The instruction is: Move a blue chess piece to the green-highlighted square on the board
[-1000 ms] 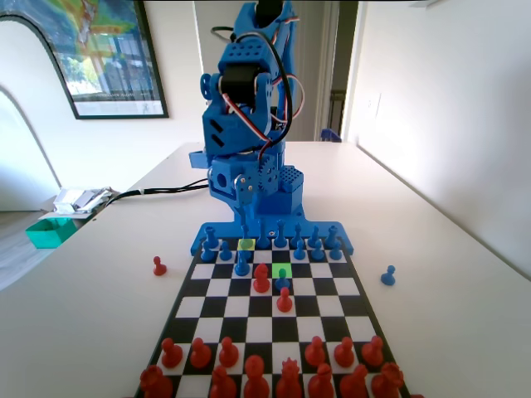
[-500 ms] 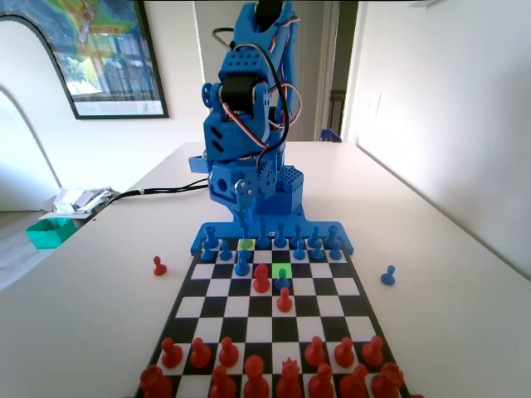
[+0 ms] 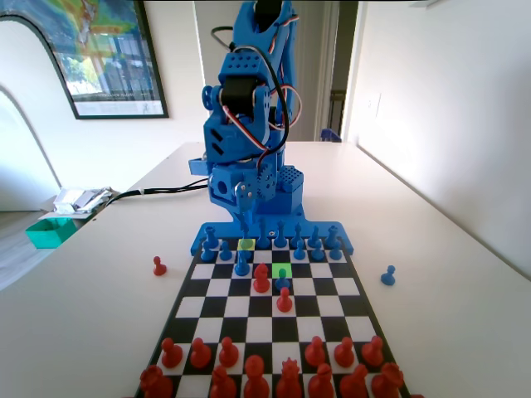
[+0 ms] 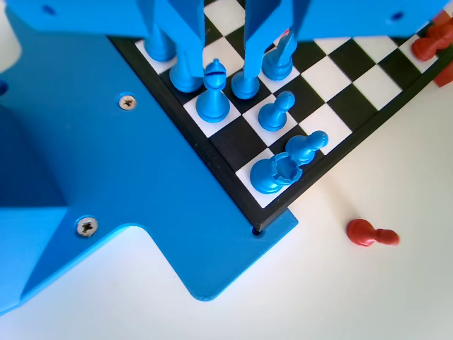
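Slightly lower than half a second ago, the blue arm's gripper (image 3: 243, 217) hangs above the back rows at the far end of the board (image 3: 365, 311) in the fixed view, its tip over the blue pieces just behind the paler yellow-green square (image 3: 246, 244). Reading that view from left to right: a teal tray (image 3: 50, 231) sits at the table's left edge, a lone red pawn (image 3: 158, 265) stands on the table just off the board's left rim, a blue pawn (image 3: 241, 264) stands one row in front of the yellow-green square, a red piece (image 3: 261, 278) stands beside it, and the blue chess piece (image 3: 283, 279) stands just in front of the green-highlighted square (image 3: 281, 270), with a red pawn (image 3: 284, 299) directly in front of it. Farther right, a stray blue pawn (image 3: 387, 275) stands on the table well apart from the board. In the wrist view the gripper (image 4: 216, 53) has its two jaws spread apart and holding nothing; they hang down on either side of a blue bishop (image 4: 212, 95) without touching it. To the right of it on the board's corner stand a small pawn (image 4: 277, 111) and a blue rook (image 4: 272, 173), and a red pawn (image 4: 371, 233) stands upright on the white table beyond the rim.
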You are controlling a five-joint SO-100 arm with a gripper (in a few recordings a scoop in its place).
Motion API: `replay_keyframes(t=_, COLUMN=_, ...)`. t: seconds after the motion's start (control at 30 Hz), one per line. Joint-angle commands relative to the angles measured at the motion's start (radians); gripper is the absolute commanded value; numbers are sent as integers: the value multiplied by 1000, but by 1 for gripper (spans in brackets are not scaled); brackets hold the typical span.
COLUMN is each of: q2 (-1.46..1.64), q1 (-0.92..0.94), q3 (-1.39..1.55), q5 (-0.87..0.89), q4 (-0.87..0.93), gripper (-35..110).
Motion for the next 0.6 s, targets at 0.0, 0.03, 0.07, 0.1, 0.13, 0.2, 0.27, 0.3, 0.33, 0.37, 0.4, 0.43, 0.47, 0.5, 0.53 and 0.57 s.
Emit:
replay_keyframes(t=0.0, q2=3, q1=6, q3=-11, q5=-9, q4=0, gripper=10)
replay_keyframes(t=0.03, q2=-2, q1=5, q3=-9, q5=-9, q4=-6, gripper=10)
replay_keyframes(t=0.07, q2=-5, q1=5, q3=-6, q5=-9, q4=-12, gripper=10)
replay_keyframes(t=0.1, q2=-8, q1=3, q3=-3, q5=-8, q4=-18, gripper=10)
replay_keyframes(t=0.13, q2=-11, q1=3, q3=2, q5=-8, q4=-25, gripper=10)
replay_keyframes(t=0.2, q2=-12, q1=3, q3=12, q5=-9, q4=-35, gripper=10)
replay_keyframes(t=0.27, q2=-15, q1=5, q3=21, q5=-11, q4=-48, gripper=10)
replay_keyframes(t=0.3, q2=-15, q1=6, q3=28, q5=-12, q4=-54, gripper=10)
replay_keyframes(t=0.33, q2=-17, q1=8, q3=32, q5=-14, q4=-60, gripper=10)
replay_keyframes(t=0.37, q2=-17, q1=8, q3=35, q5=-14, q4=-61, gripper=10)
replay_keyframes(t=0.4, q2=-18, q1=9, q3=40, q5=-15, q4=-66, gripper=10)
replay_keyframes(t=0.43, q2=-18, q1=9, q3=44, q5=-15, q4=-69, gripper=10)
replay_keyframes(t=0.47, q2=-18, q1=11, q3=49, q5=-18, q4=-74, gripper=10)
replay_keyframes(t=0.5, q2=-18, q1=12, q3=55, q5=-20, q4=-80, gripper=10)
replay_keyframes(t=0.53, q2=-20, q1=14, q3=58, q5=-21, q4=-86, gripper=10)
replay_keyframes(t=0.57, q2=-23, q1=15, q3=61, q5=-23, q4=-95, gripper=10)
